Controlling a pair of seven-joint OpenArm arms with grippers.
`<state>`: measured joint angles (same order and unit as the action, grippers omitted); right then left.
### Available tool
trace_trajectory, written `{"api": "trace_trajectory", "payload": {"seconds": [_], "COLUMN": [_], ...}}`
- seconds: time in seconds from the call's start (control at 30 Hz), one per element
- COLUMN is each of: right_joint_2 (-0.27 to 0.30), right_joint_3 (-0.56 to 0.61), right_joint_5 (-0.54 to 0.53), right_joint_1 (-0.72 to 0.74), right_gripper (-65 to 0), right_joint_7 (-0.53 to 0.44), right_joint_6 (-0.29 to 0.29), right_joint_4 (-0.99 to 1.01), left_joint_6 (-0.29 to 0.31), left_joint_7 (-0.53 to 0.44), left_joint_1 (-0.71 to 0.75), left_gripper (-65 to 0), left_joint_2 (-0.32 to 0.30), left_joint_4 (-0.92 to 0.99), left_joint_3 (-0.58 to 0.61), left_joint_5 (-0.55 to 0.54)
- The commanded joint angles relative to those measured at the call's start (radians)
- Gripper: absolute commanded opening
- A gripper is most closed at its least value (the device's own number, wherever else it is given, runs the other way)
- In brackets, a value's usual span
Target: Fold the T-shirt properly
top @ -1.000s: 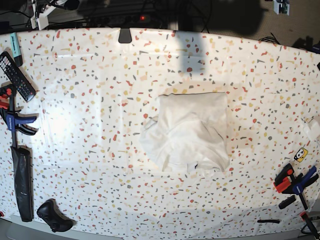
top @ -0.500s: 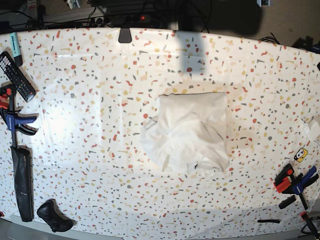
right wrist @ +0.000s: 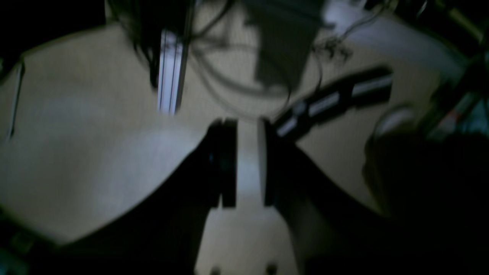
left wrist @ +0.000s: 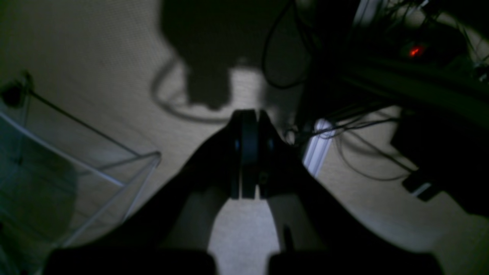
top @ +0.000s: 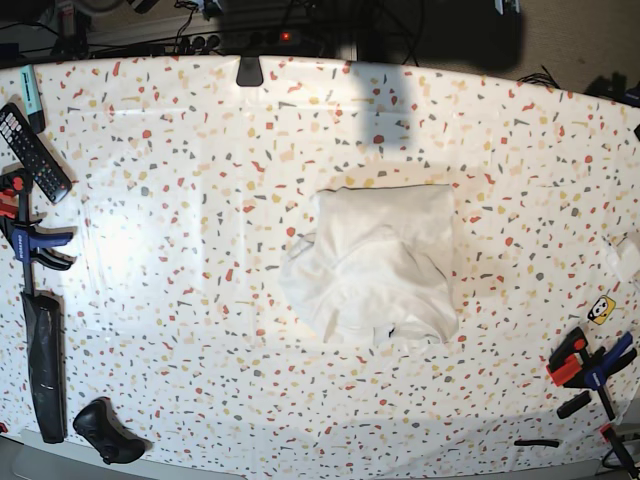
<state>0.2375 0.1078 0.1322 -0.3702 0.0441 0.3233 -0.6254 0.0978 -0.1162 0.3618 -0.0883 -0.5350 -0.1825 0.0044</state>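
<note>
In the base view a game controller (top: 105,432) sits at the near left edge of the table (top: 180,330), with a long black bar (top: 44,365) and a blue clamp (top: 30,245) beside it; another clamp (top: 590,365) lies at the near right. The shirt (top: 375,265) lies near the table's middle, bunched into a rough, rumpled fold, nothing touching it. Farther left is a remote (top: 32,150). Both arms are off the table: the left end effector (left wrist: 248,152) is closed with nothing in it, the right end effector (right wrist: 247,164) parted narrowly and empty, both over beige floor with cables.
</note>
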Motion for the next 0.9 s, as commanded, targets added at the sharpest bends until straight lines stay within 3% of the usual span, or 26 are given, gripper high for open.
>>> {"api": "trace_trajectory", "payload": {"seconds": [0.0, 0.1, 0.23, 0.87], "right_joint_2": [0.006, -0.006, -0.029, -0.04], "right_joint_3": [0.02, 0.085, 0.129, 0.135], "right_joint_5": [0.003, -0.011, -0.012, -0.012], "right_joint_1": [0.023, 0.097, 0.165, 0.207], "right_gripper": [-55.8, -55.8, -55.8, -55.7], "right_joint_7": [-0.031, -0.109, -0.193, -0.19], "right_joint_6": [-0.036, -0.122, -0.219, -0.223], "right_joint_4": [0.036, 0.153, 0.258, 0.281], "left_joint_6": [-0.011, -0.044, -0.045, -0.045], "left_joint_7": [-0.023, -0.042, -0.046, -0.058], "left_joint_1": [-0.013, -0.078, -0.134, -0.146], "left_gripper": [-65.0, -65.0, -65.0, -65.0], "left_joint_2": [-0.001, 0.012, 0.034, 0.044], "left_joint_4": [0.036, 0.147, 0.229, 0.234], "left_joint_3": [0.001, 0.001, 0.001, 0.001], "left_joint_5": [0.024, 0.048, 0.048, 0.048]}}
